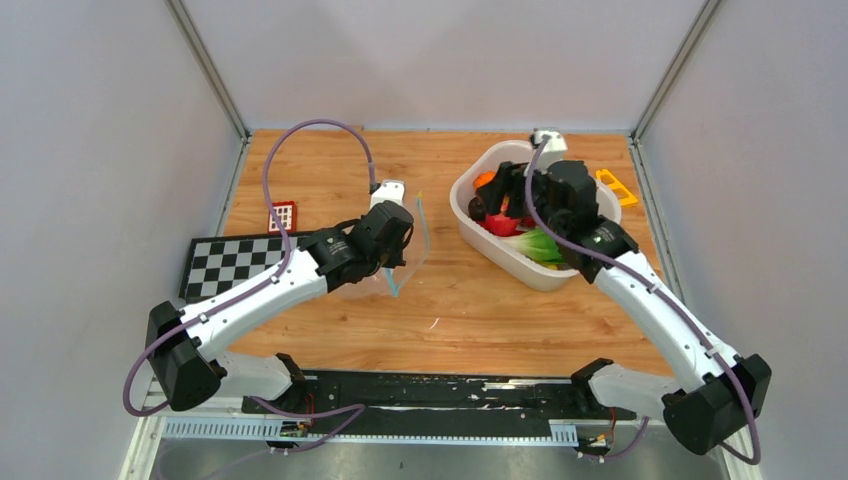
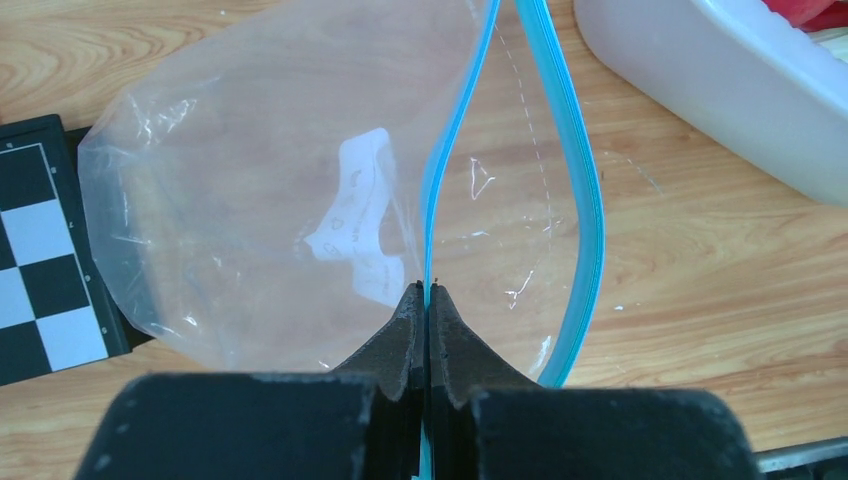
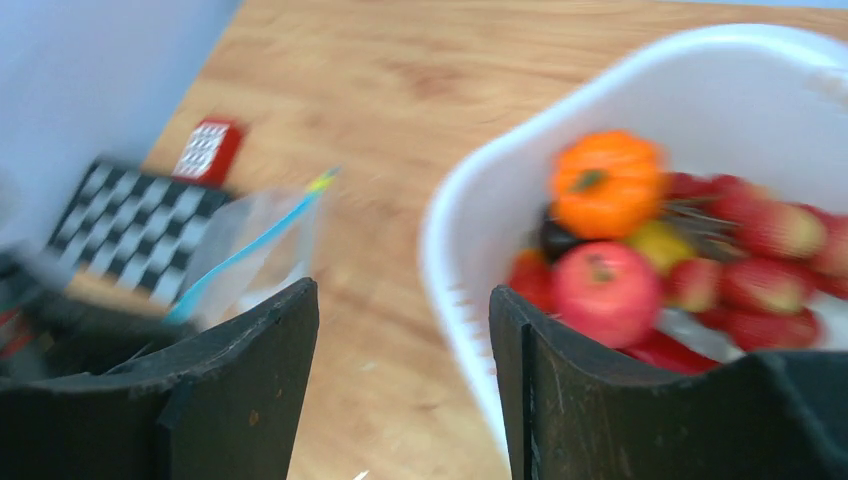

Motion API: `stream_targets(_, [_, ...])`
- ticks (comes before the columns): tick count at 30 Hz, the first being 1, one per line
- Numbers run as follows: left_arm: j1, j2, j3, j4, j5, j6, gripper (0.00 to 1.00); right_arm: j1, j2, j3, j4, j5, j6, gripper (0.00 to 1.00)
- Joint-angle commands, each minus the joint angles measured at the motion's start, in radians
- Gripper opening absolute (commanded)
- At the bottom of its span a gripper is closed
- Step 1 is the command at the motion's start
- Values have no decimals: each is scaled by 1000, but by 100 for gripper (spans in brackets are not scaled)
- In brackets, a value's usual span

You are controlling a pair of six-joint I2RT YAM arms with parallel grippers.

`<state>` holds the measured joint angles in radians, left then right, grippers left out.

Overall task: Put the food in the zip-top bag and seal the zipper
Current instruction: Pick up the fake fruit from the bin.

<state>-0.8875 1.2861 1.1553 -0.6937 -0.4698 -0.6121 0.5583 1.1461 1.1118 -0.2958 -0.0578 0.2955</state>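
Observation:
My left gripper (image 2: 428, 288) is shut on one side of the teal zipper (image 2: 437, 180) of the clear zip-top bag (image 2: 250, 200), which stands open on the table; the other zipper side (image 2: 590, 200) bows away to the right. The bag (image 1: 405, 255) sits at the table's middle left, at the left gripper (image 1: 398, 238). My right gripper (image 3: 400, 300) is open and empty over the near left rim of the white basket (image 3: 450, 260). The food lies inside: an orange pumpkin (image 3: 605, 182), a red apple (image 3: 605, 290), a yellow lemon (image 3: 662, 243), a dark purple piece (image 3: 555, 238), red grapes (image 3: 770, 240).
The white basket (image 1: 475, 225) stands at the back right, with a green leafy toy (image 1: 540, 245) in it. A checkerboard (image 1: 235, 262) lies at the left with a small red block (image 1: 283, 215) behind it. An orange-yellow object (image 1: 618, 185) lies to the right of the basket.

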Motion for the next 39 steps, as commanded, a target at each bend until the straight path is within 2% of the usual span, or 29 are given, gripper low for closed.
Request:
stream_targets(1, [2,-6,-7,68,25,2,0,-190,62,-16,9,162,101,63])
stream_targets(5, [4,-14,-16,75,38,7,0,-337,160,6,10,116,188,64])
stream_targets(8, [4,-23,-24,80,51,10,0,-394,251,39,13,75,215,64])
stream_targets(12, [5,-37,-30,84,58,15,0,-410,344,95,0,82,193,63])
stream_targets(18, [6,-46,-35,89,60,21,0,-411,469,178,-54,222,175,62])
stream_targets(22, [6,-42,-34,89,67,27,0,-412,562,224,-38,188,122,63])
stream_targets(26, [7,-47,-36,85,66,27,0,-402,651,346,-158,136,-12,63])
stream_targets(32, [8,-70,-44,77,60,40,0,-394,565,276,-29,173,-316,63])
stream_targets(35, [9,-75,-45,76,61,45,0,-392,538,269,-3,87,-522,63])
stream_targets(39, [11,-70,-42,82,83,51,0,-393,556,268,-1,-146,-805,66])
